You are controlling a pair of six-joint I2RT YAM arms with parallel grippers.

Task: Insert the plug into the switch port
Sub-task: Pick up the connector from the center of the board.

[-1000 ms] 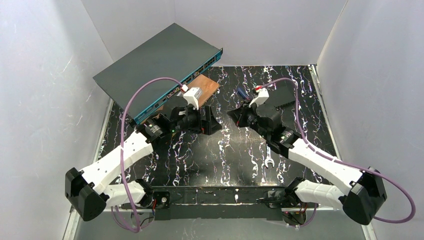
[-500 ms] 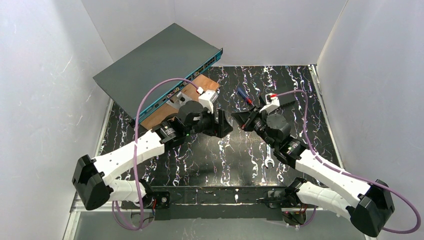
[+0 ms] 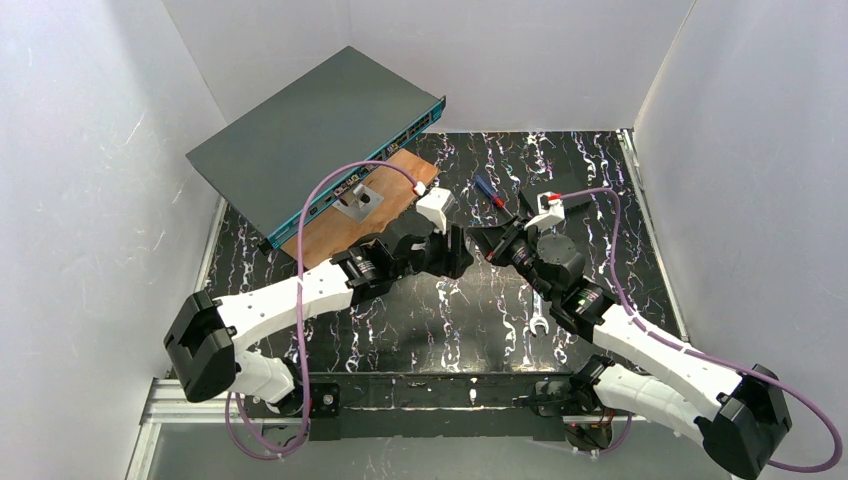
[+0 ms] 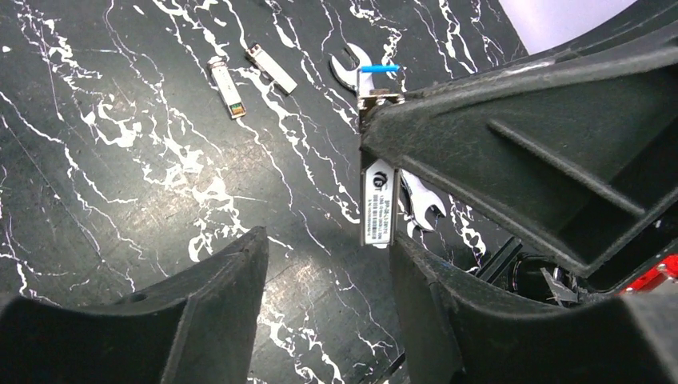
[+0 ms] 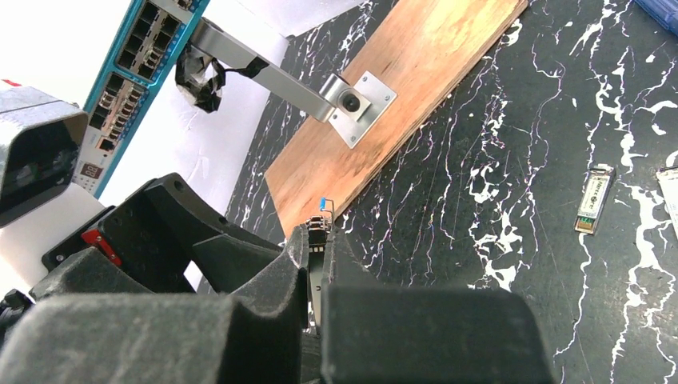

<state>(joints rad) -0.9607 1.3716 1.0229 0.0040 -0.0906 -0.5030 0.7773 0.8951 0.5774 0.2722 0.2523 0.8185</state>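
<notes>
The switch (image 3: 320, 130) is a large dark grey box with a teal port edge at the back left; its ports show in the right wrist view (image 5: 136, 72). My right gripper (image 3: 490, 243) is shut on the plug (image 5: 321, 228), a thin metal module with a blue latch, held above the table centre. In the left wrist view the plug (image 4: 378, 200) shows its white label, sticking out of the right gripper's fingers (image 4: 520, 144). My left gripper (image 3: 455, 255) is open and empty, its fingers (image 4: 200, 320) just below and beside the plug's free end.
A wooden board (image 3: 350, 215) with a metal bracket (image 3: 358, 200) lies in front of the switch. Spare modules (image 4: 226, 86) and a wrench (image 3: 537, 325) lie on the black marble table. A blue-handled screwdriver (image 3: 487, 190) and a small black box (image 3: 548, 186) lie behind the grippers.
My left arm has swung right, from over the board to the table centre, up against the right gripper. The right gripper has kept the plug and shifted slightly right.
</notes>
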